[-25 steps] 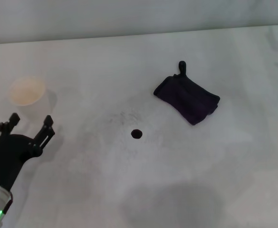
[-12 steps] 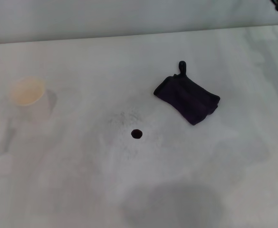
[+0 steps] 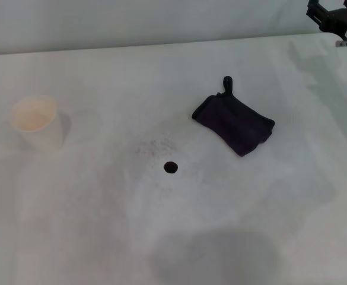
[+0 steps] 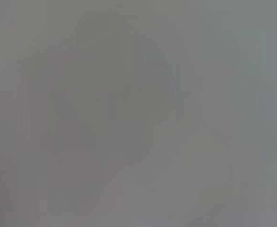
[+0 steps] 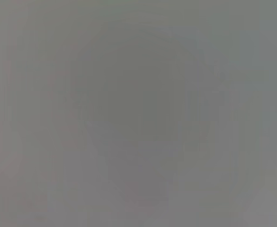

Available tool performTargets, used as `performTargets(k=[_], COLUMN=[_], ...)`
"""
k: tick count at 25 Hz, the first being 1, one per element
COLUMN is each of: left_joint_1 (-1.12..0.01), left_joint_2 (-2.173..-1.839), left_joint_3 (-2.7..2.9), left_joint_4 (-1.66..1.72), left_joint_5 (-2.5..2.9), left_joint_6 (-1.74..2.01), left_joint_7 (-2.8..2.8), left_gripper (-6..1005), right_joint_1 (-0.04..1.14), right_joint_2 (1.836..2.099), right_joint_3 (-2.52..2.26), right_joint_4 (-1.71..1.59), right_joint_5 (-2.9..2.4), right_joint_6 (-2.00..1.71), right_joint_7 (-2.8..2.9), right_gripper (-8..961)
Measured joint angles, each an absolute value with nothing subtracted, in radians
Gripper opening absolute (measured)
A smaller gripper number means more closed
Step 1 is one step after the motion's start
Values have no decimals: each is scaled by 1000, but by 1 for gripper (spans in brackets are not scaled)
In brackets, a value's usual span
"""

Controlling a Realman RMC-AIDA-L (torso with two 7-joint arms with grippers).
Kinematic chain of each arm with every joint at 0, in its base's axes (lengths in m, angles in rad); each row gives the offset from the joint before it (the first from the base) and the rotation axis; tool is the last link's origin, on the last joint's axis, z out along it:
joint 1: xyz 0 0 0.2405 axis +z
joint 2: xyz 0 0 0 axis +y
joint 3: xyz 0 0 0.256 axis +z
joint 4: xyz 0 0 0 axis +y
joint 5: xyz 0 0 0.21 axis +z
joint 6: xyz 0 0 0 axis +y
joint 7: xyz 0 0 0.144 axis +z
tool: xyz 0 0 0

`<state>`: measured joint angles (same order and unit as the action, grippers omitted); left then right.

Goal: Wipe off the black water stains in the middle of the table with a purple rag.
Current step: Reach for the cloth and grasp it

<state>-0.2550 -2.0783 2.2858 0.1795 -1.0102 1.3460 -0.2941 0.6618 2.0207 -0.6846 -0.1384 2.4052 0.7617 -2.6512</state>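
Nearest on the white surface [image 3: 72, 237], a small black water stain [image 3: 171, 167] sits about midway across, with bare room on all sides and a faint grey speckled smudge [image 3: 155, 145] just behind it. Farther back and right lies the purple rag [image 3: 234, 123], flat, its loop tab pointing toward the far edge. A white paper cup [image 3: 35, 122] stands far left. The right claw [image 3: 333, 18] hangs at the far right corner; it is apart.
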Motion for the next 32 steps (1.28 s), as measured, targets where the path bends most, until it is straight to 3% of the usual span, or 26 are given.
performTargets(k=[14, 32], left_joint_1=[-336, -343], left_joint_2=[-2080, -2082], left_joint_3=[2286, 2301], left_joint_4=[162, 175], left_joint_5=[-1205, -1198], left_joint_6=[1226, 1170], left_joint_7=[-294, -290], left_gripper=[893, 892], right_joint_1=[661, 602], right_joint_2=[2009, 2004], right_joint_3=[-745, -1100], right_joint_4=[-206, -365], right_joint_5=[2404, 2345], right_joint_6=[641, 619], right_joint_7=[-2580, -2215], right_gripper=[869, 869])
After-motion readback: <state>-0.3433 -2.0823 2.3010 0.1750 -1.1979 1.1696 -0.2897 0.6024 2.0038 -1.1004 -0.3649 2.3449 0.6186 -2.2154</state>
